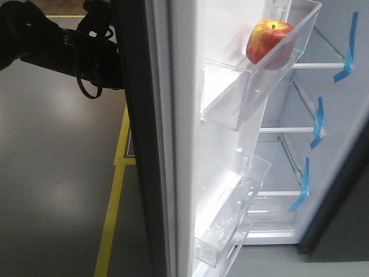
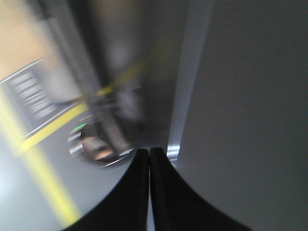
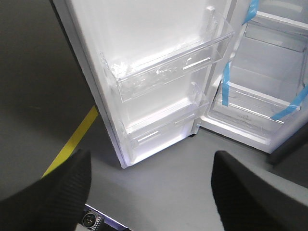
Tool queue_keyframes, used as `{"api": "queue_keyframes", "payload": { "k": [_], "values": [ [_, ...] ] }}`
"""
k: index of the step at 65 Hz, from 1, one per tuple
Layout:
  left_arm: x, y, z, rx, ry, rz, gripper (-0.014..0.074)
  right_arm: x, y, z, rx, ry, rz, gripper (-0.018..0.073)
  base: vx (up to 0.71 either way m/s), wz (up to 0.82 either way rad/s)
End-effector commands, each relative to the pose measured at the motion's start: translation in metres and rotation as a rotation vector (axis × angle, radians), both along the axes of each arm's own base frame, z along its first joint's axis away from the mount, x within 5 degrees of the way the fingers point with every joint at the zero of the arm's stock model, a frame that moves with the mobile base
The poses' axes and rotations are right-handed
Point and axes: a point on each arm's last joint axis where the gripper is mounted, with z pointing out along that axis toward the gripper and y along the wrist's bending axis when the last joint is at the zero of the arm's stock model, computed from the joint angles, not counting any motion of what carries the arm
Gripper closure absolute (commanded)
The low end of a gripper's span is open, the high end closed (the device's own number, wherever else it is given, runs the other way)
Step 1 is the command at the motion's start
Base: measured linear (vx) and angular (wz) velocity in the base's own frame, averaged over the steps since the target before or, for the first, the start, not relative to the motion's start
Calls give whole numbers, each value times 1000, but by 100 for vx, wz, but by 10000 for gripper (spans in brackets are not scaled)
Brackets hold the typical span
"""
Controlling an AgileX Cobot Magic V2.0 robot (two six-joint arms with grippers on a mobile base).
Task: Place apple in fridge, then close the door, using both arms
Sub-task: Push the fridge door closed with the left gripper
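The apple sat at the far end of the upper clear bin on the inner lining of the open door, so the placing looked done and the closing looked like the step in hand. The door was a tall, stiff, smooth panel; it would probably swing easily on its hinge and offered nothing to pinch on its dark outer face, so a flat push there, near the free edge and away from the hinge, seemed the sensible hold. The apple was round, firm and loose in its bin, so a hard slam might have rolled or bruised it, and the thin plastic bins looked too brittle to pull on. The left gripper had its jaws pressed together with nothing between them, just beside the grey outer face; the blur hid whether it touched. The right gripper hung with jaws spread wide and empty above the floor, facing the lower bins and the white fridge interior with its blue tape strips
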Motion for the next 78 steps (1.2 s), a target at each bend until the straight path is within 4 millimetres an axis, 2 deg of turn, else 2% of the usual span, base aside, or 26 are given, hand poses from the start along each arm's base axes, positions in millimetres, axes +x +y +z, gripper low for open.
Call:
{"api": "queue_keyframes", "payload": {
  "k": [1,29,50,59,78],
  "values": [
    [-16,-15,36,-118,-93,-66,602,3,1,10,24,-56,-7,62,0,0],
    [-49,-74,52,-318,-152,-317,602,3,1,10,24,-57,-7,62,0,0],
    [-62,-115,57,-413,-261,-357,602,3,1,10,25,-58,-7,62,0,0],
    [-63,-136,55,-429,-260,-393,602,3,1,10,25,-58,-7,62,0,0],
    [-58,-183,63,-484,-326,-449,602,3,1,10,25,-58,-7,62,0,0]
  ]
}}
